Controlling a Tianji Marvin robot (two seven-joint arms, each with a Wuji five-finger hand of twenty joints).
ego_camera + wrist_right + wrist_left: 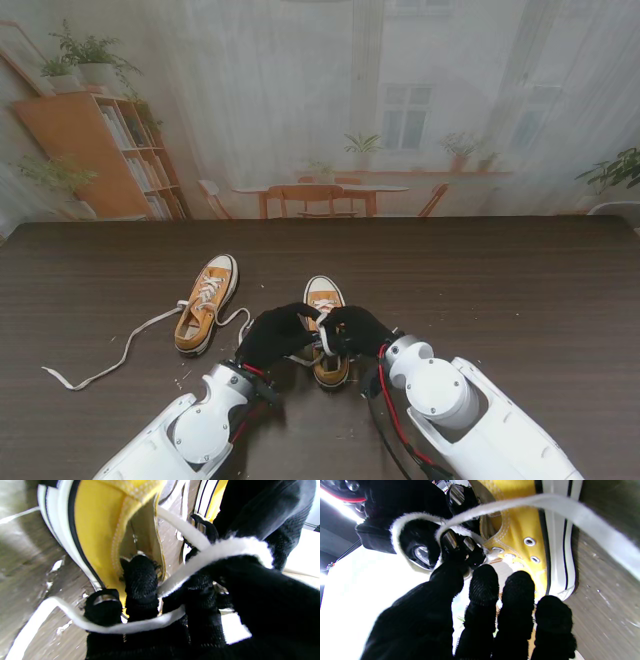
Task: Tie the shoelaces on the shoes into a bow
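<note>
Two yellow canvas shoes stand on the dark table. Both my hands are over the nearer shoe (326,372), also seen as shoe (520,530) and shoe (95,530). My right hand (358,329) is shut on its white shoelace (212,552), which loops around the fingers (140,580). My left hand (274,336) touches the right one, its thumb and forefinger closing on the lace loop (420,517) beside the eyelets. One free lace end (582,517) stretches out over the table. The other shoe (207,303) lies to the left, untied.
The left shoe's long lace (110,360) trails across the table (520,290) toward its left edge. Small pale specks lie on the wood near the shoes. A printed room backdrop stands behind the table's far edge.
</note>
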